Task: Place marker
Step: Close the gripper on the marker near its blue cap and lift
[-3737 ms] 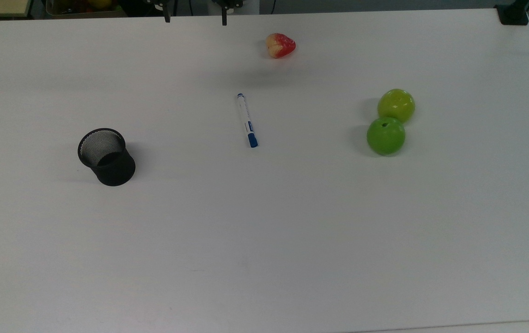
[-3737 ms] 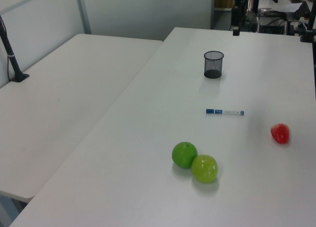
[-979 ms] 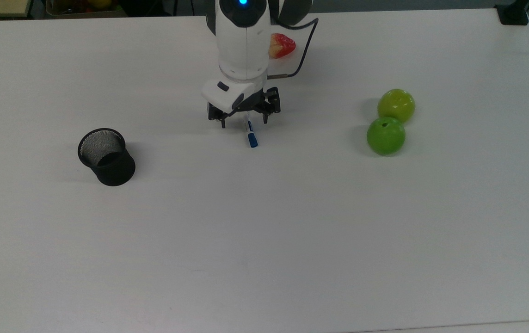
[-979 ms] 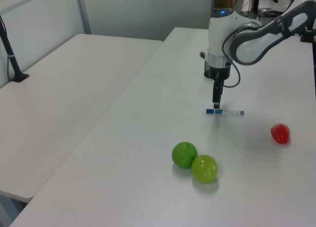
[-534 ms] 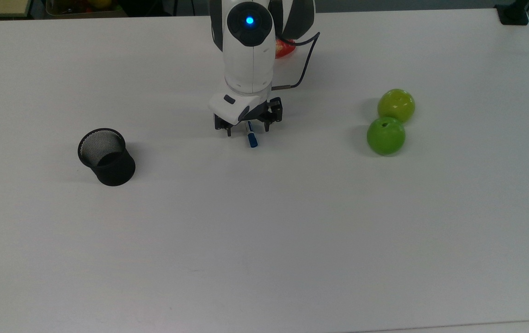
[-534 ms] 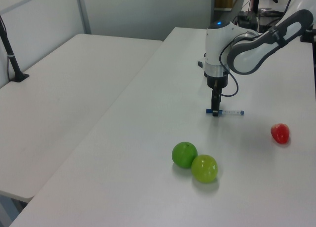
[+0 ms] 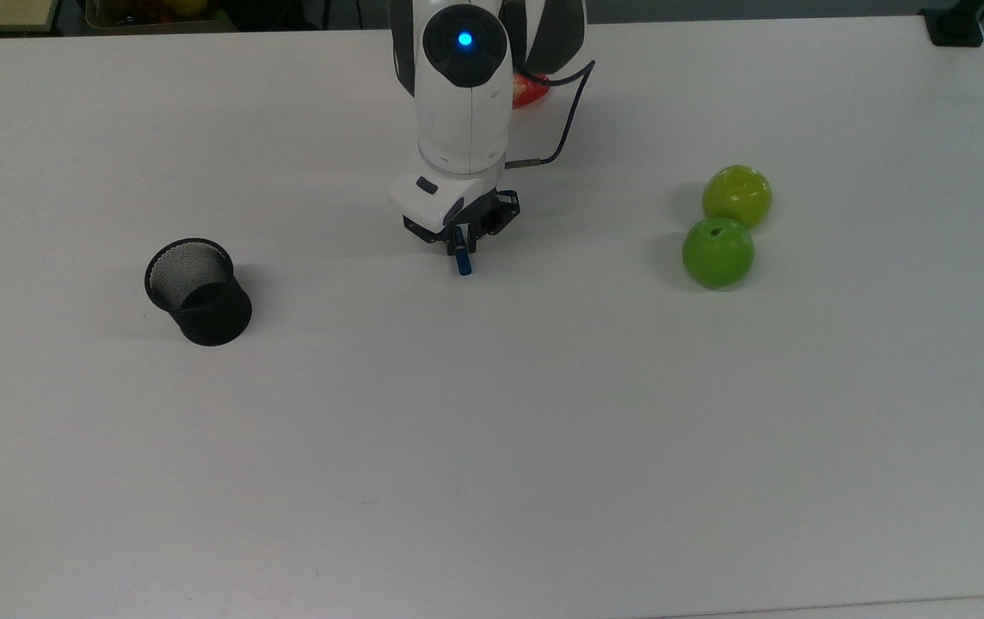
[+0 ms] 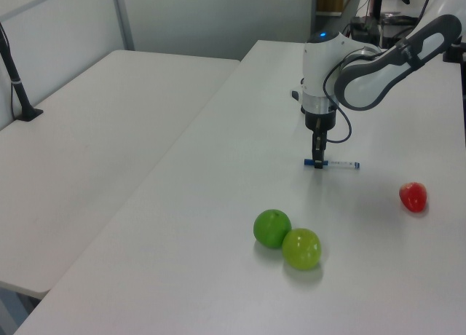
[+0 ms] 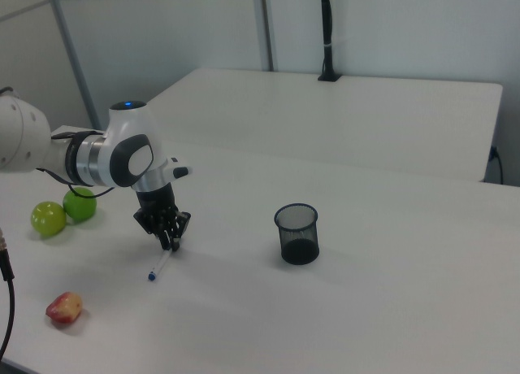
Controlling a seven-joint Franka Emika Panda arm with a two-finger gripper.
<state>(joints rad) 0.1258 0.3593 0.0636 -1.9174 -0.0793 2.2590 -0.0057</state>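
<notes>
We have the tool down on the marker just above the middle of the top view, a little left of centre. Its two fingers are drawn together across the marker's barrel, pinching it near the blue-capped end, and the cap pokes out below the fingers toward the bottom of the frame. In the left view the tool comes straight down onto the marker, which lies flat on the white surface with its white barrel running off to the left view's right, ending in a small blue tip. So the long axis runs roughly top to bottom in the top view, and the fingers close across it, not along it. That crossing is what we judge the lift to depend on: gripped so far toward one end, the long free barrel may droop or swing as it rises.

The black mesh cup stands upright at the middle left of the top view, well apart from the marker, mouth open upward. In the right view the cup sits to the right of the tool. If the cup is the goal, we reckon the carry goes toward the top view's left, and the marker must be tipped on end to drop in.
</notes>
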